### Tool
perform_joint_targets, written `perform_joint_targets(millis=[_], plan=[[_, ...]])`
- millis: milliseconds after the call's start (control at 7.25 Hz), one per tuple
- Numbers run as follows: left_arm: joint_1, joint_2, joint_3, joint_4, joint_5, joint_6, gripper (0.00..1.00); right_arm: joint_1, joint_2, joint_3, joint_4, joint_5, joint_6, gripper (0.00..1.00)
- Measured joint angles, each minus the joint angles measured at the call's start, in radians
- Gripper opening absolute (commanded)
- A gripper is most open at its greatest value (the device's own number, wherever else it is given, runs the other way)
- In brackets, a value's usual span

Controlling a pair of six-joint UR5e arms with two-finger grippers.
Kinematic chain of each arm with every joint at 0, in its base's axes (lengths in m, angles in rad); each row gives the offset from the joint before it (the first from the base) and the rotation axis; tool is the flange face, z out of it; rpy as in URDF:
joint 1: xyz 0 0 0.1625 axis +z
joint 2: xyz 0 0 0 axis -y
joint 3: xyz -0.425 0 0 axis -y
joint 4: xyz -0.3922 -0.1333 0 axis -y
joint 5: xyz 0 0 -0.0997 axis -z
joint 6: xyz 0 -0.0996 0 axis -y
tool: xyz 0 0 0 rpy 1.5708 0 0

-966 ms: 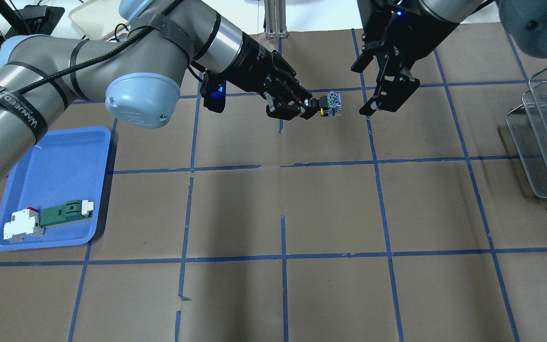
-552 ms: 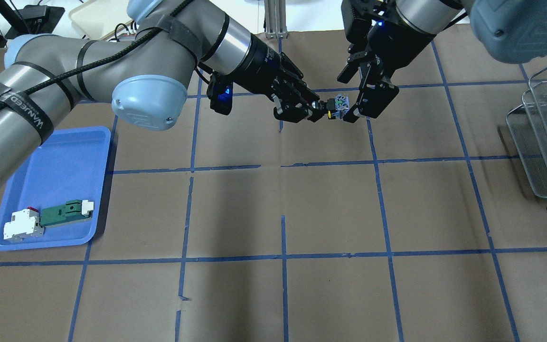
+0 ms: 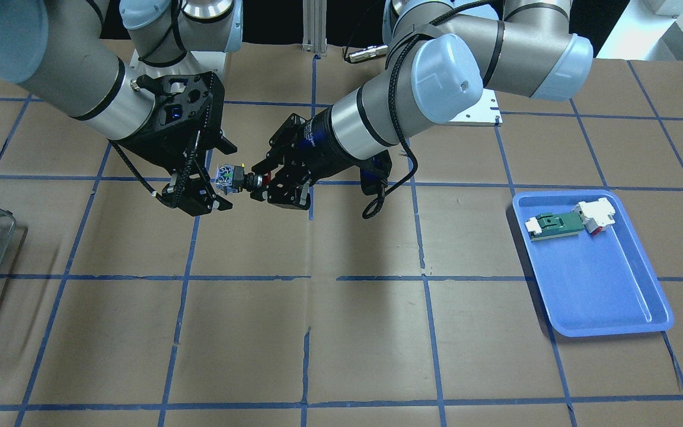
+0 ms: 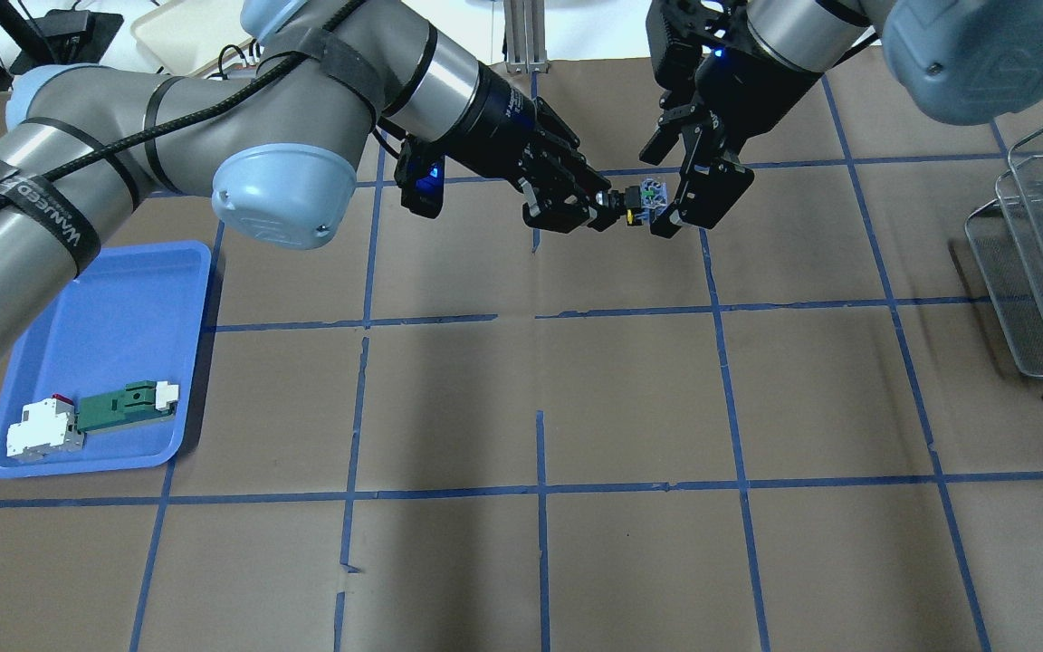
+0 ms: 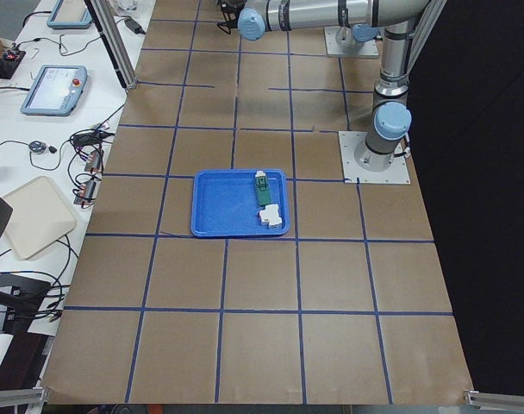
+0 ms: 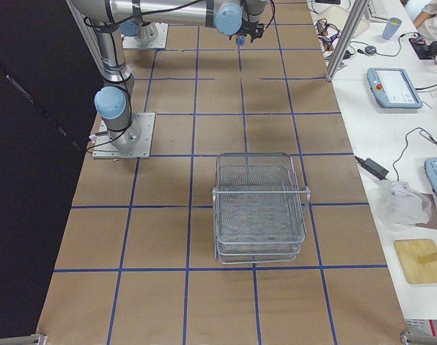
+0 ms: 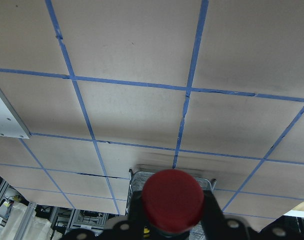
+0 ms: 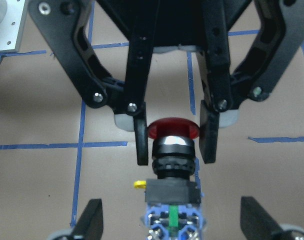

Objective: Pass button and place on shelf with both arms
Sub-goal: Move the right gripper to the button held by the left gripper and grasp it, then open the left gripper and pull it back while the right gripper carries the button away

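**Button held by the left gripper only, far centre of table**

The left gripper (image 4: 607, 214) is closed on the button (image 4: 644, 201) at its black collar. The red domed cap faces the left wrist and the silvery block points outward. The right gripper (image 4: 659, 192) is wide open, its fingers flanking the block without contact. The wire-mesh shelf (image 4: 1042, 272) stands well apart at the right edge, with bare brown-paper table (image 4: 630, 398) between.
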Motion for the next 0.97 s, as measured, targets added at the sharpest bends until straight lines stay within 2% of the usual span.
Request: perform_joint_targets(millis=[138, 414, 690, 828, 966], plan=[[0.0, 0.001, 0.0, 0.0, 0.0, 0.0, 0.0, 0.009, 0.0, 0.001, 0.0, -0.001, 0.001, 0.42], [0.0, 0.002, 0.0, 0.0, 0.0, -0.001, 0.0, 0.015, 0.002, 0.001, -0.002, -0.007, -0.002, 0.0], [0.0, 0.004, 0.001, 0.001, 0.0, -0.002, 0.0, 0.015, -0.001, 0.001, -0.004, -0.011, -0.003, 0.0], [0.0, 0.005, 0.001, 0.001, -0.003, -0.001, 0.65, 0.015, -0.002, 0.001, -0.004, -0.011, -0.002, 0.0], [0.0, 0.007, 0.0, 0.001, -0.005, 0.0, 1.0, 0.016, -0.003, 0.001, -0.004, -0.01, -0.002, 0.0]])
